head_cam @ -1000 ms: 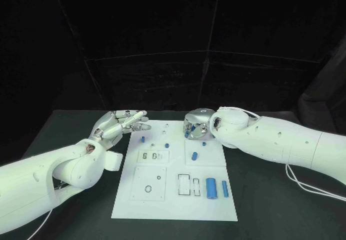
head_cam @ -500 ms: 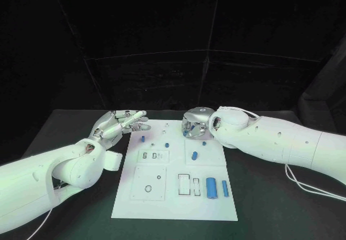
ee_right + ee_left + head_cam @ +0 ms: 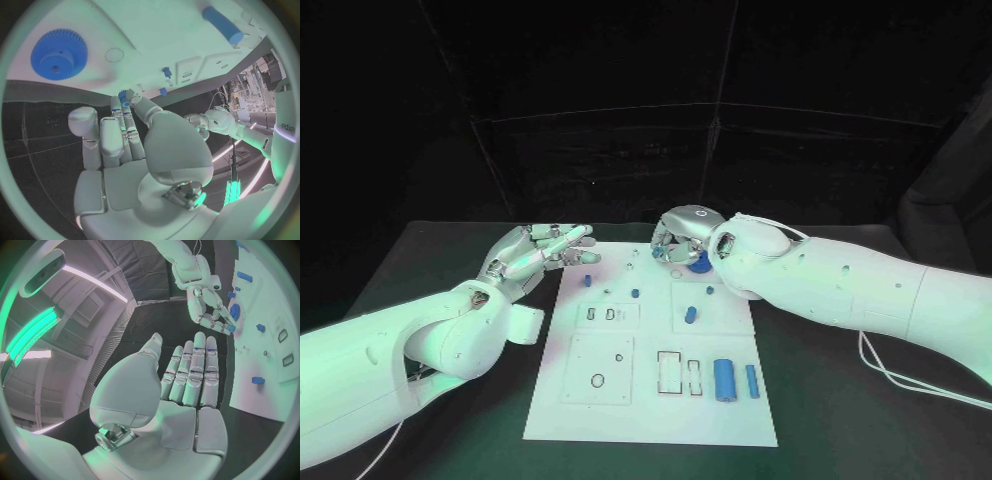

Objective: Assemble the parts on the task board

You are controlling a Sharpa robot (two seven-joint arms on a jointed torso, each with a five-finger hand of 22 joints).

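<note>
The white task board (image 3: pixel 646 410) lies in the middle of the table. My right hand (image 3: pixel 678 240) hovers over its far end and pinches a small blue part (image 3: pixel 123 97) at its fingertips. Just below that hand a blue gear (image 3: pixel 700 271) lies flat on the board (image 3: pixel 156 35). My left hand (image 3: pixel 531 252) hangs beside the board's far left corner, fingers straight and apart from the thumb, holding nothing. Small blue pegs (image 3: pixel 586 281) (image 3: pixel 635 292) stand near it. A blue pin (image 3: pixel 689 316) lies mid-board.
A thick blue cylinder (image 3: pixel 724 378) and a thinner one (image 3: pixel 751 380) lie at the board's near right, beside two empty rectangular slots (image 3: pixel 678 372). A plate with an oval hole (image 3: pixel 599 368) sits near left. Black table (image 3: pixel 430 270) surrounds the board.
My right hand has risen and shifted toward the board's far edge, uncovering the blue gear. My left hand has hardly moved.
</note>
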